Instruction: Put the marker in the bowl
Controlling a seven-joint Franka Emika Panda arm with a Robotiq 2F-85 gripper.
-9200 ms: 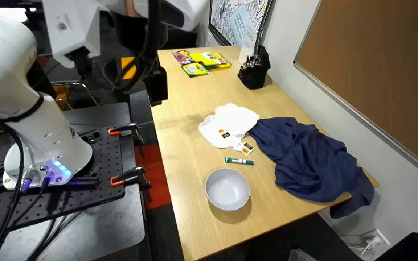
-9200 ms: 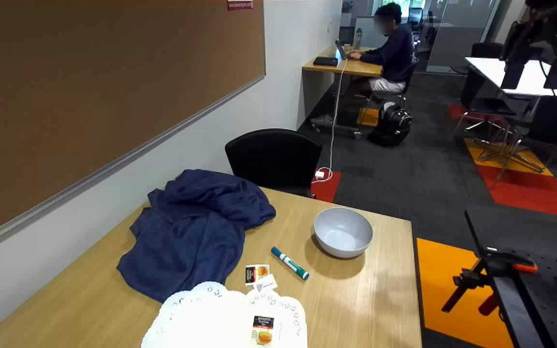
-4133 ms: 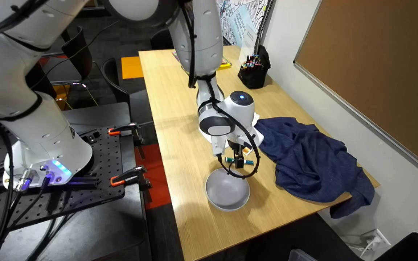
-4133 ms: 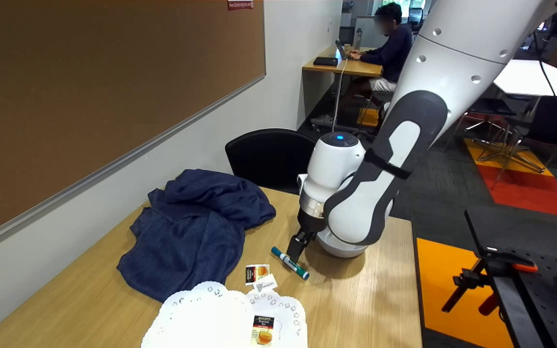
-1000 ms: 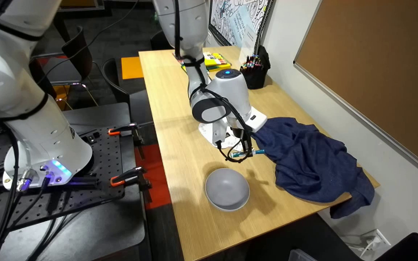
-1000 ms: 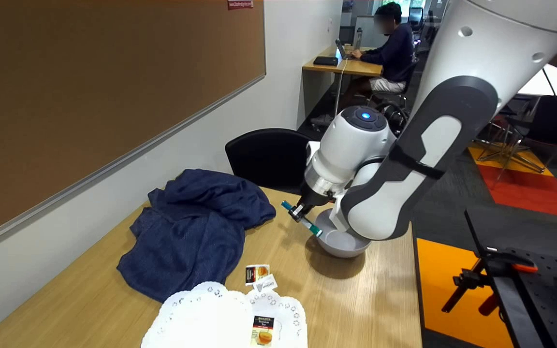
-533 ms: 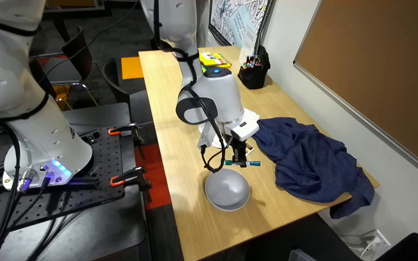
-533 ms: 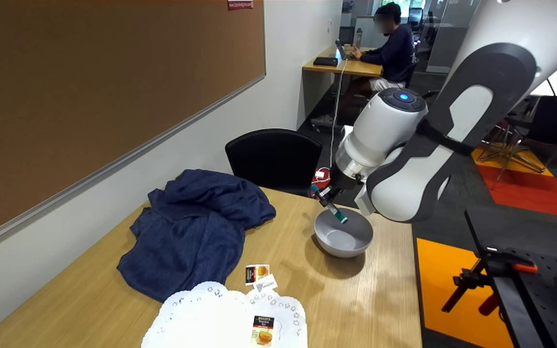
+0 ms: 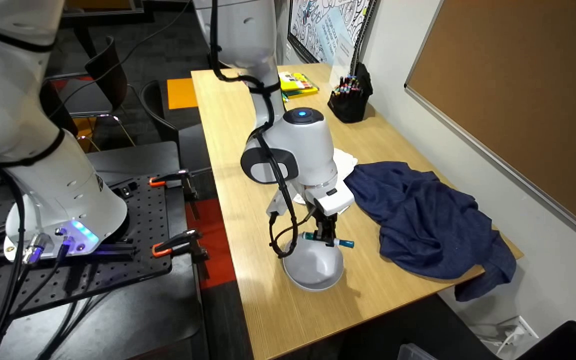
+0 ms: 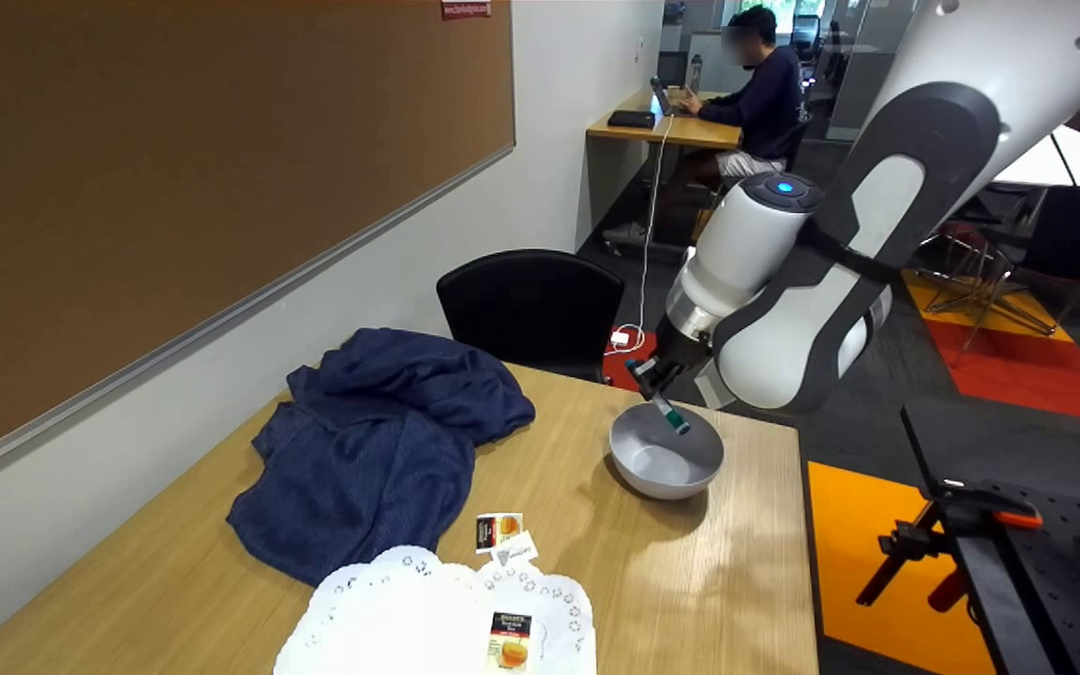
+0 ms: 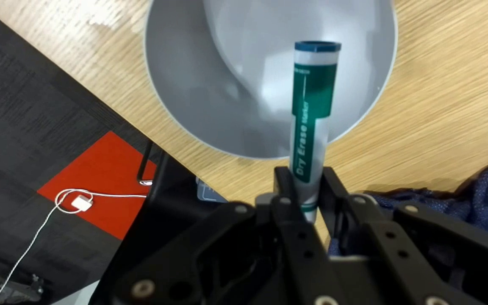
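A table (image 10: pixel 554 450) beside the wall (image 10: pixel 545 187) bears the bowl (image 10: pixel 662 469).

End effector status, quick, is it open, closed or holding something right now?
End effector: closed, holding the dry erase marker between its fingers.

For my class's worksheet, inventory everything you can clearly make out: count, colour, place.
Wooden table: 1, light brown, foreground
Bowl: 1, grey, on table
Dry-erase marker: 1, green and white, held partly over bowl
Cloth heap: 1, navy, on table
Lace doilies: 2, white, overlapping on table
Tea sachets: 2, black and cream, one on doilies, one beside
Paper slip: 1, white, against one sachet
Pen pouch: 1, black, table end opposite bowl
Flat packs: count unclear, yellow, near pouch
Corkboard: 1, brown, alongside table
Clamps: 2, black and orange, facing table
Chairs: several, black, beyond table
Seated person: 1, navy top, background
Robot arm: 1, white and grey, above table
Gripper: 1, black, closed on marker
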